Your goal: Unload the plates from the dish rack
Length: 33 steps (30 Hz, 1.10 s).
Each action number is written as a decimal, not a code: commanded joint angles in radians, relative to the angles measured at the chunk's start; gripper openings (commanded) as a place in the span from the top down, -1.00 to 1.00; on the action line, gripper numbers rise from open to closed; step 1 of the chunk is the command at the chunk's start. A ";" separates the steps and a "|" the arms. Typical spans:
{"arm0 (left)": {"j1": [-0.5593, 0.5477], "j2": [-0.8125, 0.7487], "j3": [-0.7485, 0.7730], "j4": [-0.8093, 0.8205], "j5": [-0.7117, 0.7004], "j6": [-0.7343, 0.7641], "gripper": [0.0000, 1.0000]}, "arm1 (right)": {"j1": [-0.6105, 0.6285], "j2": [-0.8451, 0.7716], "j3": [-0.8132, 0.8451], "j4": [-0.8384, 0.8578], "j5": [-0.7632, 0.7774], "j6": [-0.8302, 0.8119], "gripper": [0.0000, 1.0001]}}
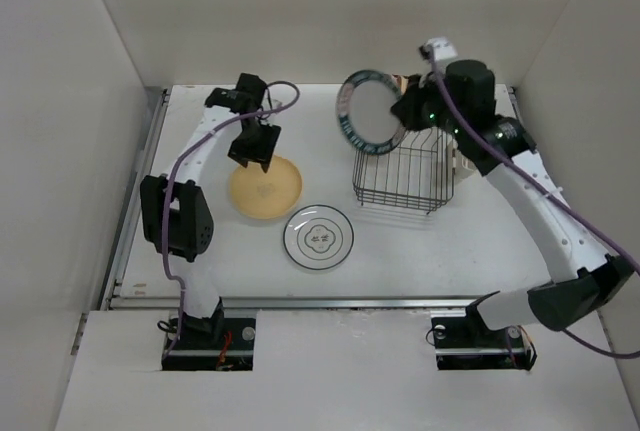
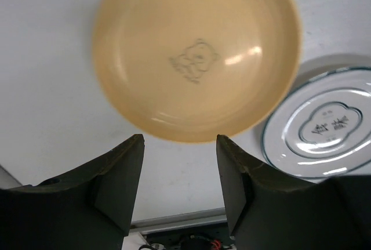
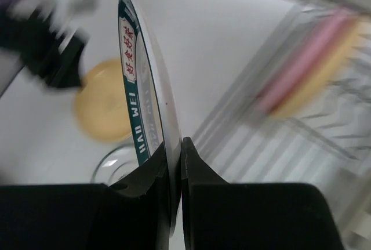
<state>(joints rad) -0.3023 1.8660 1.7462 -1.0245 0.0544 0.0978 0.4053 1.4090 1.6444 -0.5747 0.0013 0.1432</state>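
My right gripper [image 1: 405, 109] is shut on the rim of a white plate with a dark green decorated rim [image 1: 368, 111], holding it upright in the air to the left of and above the dish rack [image 1: 402, 173]. In the right wrist view the plate [image 3: 142, 82] stands edge-on between my fingers. Blurred pink and cream plates [image 3: 316, 58] still stand in the rack. A yellow plate [image 1: 265, 188] and a white plate with a dark rim and centre motif [image 1: 318, 237] lie flat on the table. My left gripper [image 1: 255, 156] is open and empty, just above the yellow plate [image 2: 197, 53].
White walls close in the table on the left, back and right. A metal rail [image 1: 330, 301] runs along the table's front edge. The white plate also shows at the right of the left wrist view [image 2: 324, 128].
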 commanded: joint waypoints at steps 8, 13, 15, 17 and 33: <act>0.213 -0.117 -0.037 0.007 -0.045 -0.063 0.00 | 0.317 0.081 -0.395 0.263 -0.543 0.085 1.00; 0.213 -0.137 -0.062 0.026 -0.022 -0.063 0.00 | 0.328 0.142 -0.432 0.366 -0.503 0.139 1.00; 0.213 -0.137 -0.071 0.026 -0.022 -0.063 0.00 | 0.328 0.177 -0.433 0.366 -0.482 0.139 1.00; 0.213 -0.146 -0.071 0.026 -0.022 -0.063 0.00 | 0.328 0.205 -0.423 0.375 -0.491 0.139 1.00; 0.213 -0.156 -0.090 0.026 -0.022 -0.053 0.00 | 0.328 0.275 -0.425 0.262 -0.422 0.069 0.99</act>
<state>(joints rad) -0.0906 1.7527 1.6619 -0.9916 0.0257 0.0437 0.7338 1.7092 1.1870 -0.3058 -0.4557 0.2497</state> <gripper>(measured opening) 0.499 0.114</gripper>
